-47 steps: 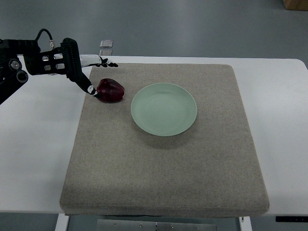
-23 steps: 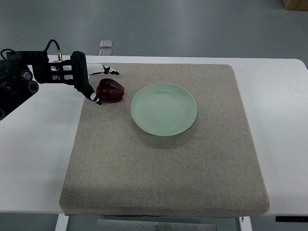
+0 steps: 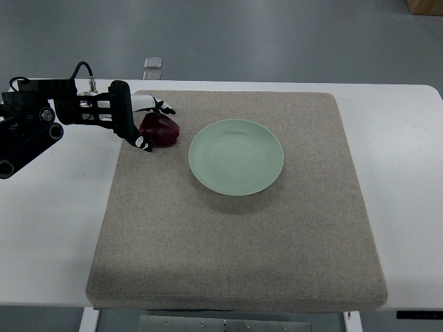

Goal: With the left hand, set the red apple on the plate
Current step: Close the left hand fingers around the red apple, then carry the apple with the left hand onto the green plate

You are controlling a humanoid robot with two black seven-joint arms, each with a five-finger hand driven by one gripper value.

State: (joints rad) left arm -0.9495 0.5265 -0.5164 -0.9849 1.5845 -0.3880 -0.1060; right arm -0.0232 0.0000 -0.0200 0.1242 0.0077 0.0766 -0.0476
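A dark red apple [image 3: 164, 131] lies on the grey mat, just left of the pale green plate [image 3: 235, 157], which holds nothing. My left hand [image 3: 158, 128] reaches in from the left edge and brackets the apple. Its white-tipped fingers [image 3: 165, 107] arch over the far side, and the thumb [image 3: 142, 143] sits at the near left side. The fingers are spread and do not look closed on the fruit, whose left part is hidden behind the hand. The right arm is out of view.
The grey mat [image 3: 242, 242] covers most of the white table [image 3: 55, 221]. A small clear object [image 3: 152, 63] sits beyond the table's far edge. A brown box corner [image 3: 426, 5] shows at the top right.
My left arm has moved right and slightly down, bringing the hand from beside the apple to around it. The apple and plate have stayed in place.
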